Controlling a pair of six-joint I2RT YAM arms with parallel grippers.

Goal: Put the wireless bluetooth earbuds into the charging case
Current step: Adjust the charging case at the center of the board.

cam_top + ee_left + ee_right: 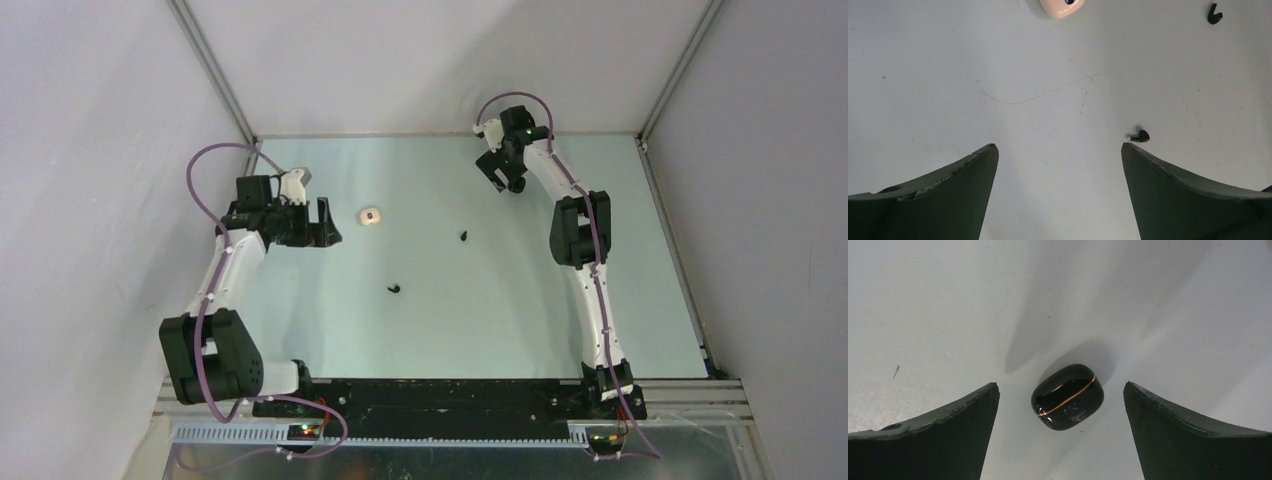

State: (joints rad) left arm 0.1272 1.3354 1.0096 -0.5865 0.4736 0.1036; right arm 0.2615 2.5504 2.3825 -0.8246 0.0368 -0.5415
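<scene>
Two black earbuds lie loose on the table, one mid-table (463, 236) and one nearer the front (396, 288). In the left wrist view one bud (1140, 136) lies just beyond my right fingertip and the other (1214, 14) is far right. A cream charging case (370, 215) sits just right of my left gripper (328, 225), which is open and empty; the case shows at the top edge of the left wrist view (1062, 6). My right gripper (503, 180) is open at the far side, straddling a shut black case with a gold seam (1068, 396). No cream-white buds show.
The pale green table (560, 330) is walled by grey panels with metal posts at the far corners. A thin curved scratch (1048, 92) marks the surface ahead of my left gripper.
</scene>
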